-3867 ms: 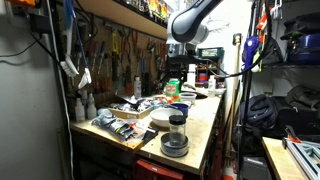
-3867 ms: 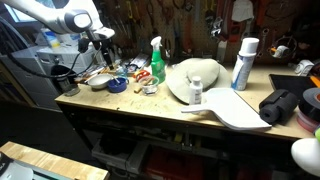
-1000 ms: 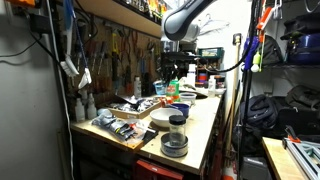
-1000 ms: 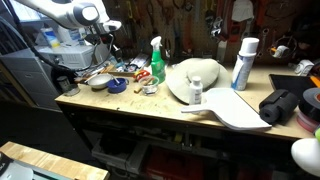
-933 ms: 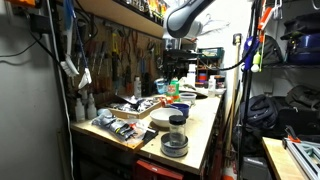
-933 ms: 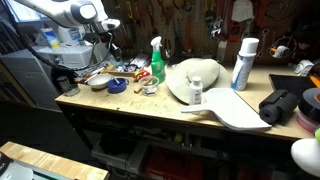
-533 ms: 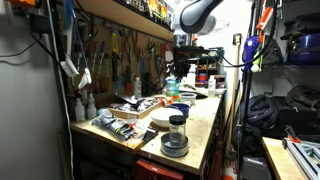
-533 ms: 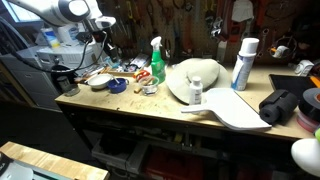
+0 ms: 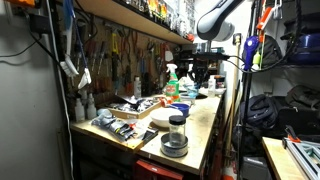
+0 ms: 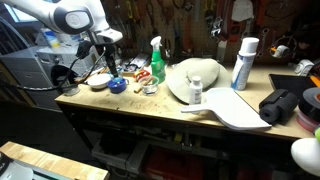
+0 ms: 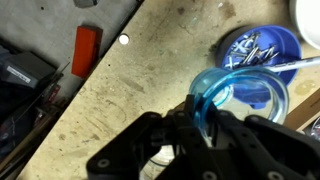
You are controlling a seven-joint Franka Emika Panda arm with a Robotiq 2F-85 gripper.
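Observation:
In the wrist view my gripper [image 11: 203,112] is shut on the rim of a clear blue cup [image 11: 245,95], one finger inside and one outside the wall. The cup hangs above the wooden bench top [image 11: 120,100], beside a blue bowl [image 11: 262,48] holding small metal parts. In both exterior views the gripper [image 9: 201,76] [image 10: 109,63] hovers over the bench near the blue bowl [image 10: 117,85]; there the cup is small but can be made out.
A green spray bottle [image 10: 157,62], a white brimmed hat, a white can [image 10: 242,63] and a flat white dustpan [image 10: 240,110] stand along the bench. A clear jar with a black lid [image 9: 176,135] sits near one end. A red block [image 11: 86,50] lies off the bench edge.
The arm has swung sideways along the bench, away from the tool wall and the spray bottle, with the gripper now shut on the cup.

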